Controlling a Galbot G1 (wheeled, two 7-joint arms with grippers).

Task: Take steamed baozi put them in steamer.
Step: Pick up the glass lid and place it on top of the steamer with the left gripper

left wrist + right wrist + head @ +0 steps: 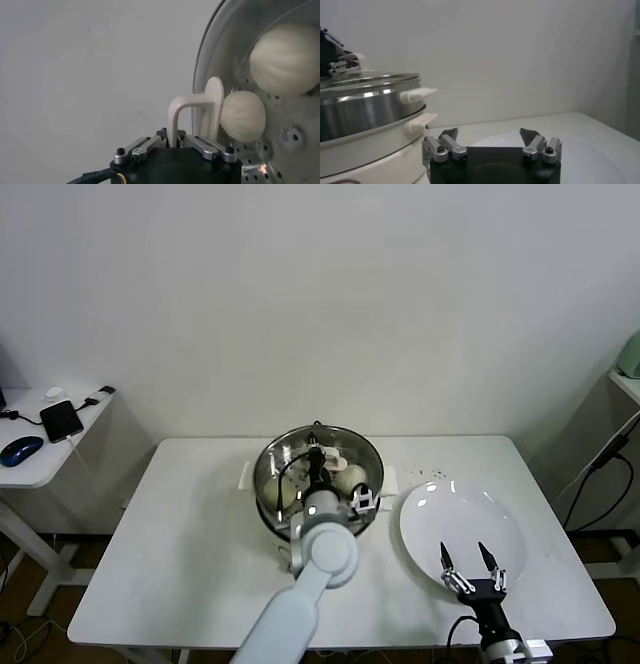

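left pincer (322,452) clamped on the glass lid's handle (195,112) over the steamer (270,467) | buns (243,116) sit inside on the tray | right pincer (470,561) spread wide above the white plate (510,529) on the tabletop (190,524)

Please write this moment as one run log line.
left hand: shut on lid handle, atop steamer | right hand: open over plate | baozi: inside steamer
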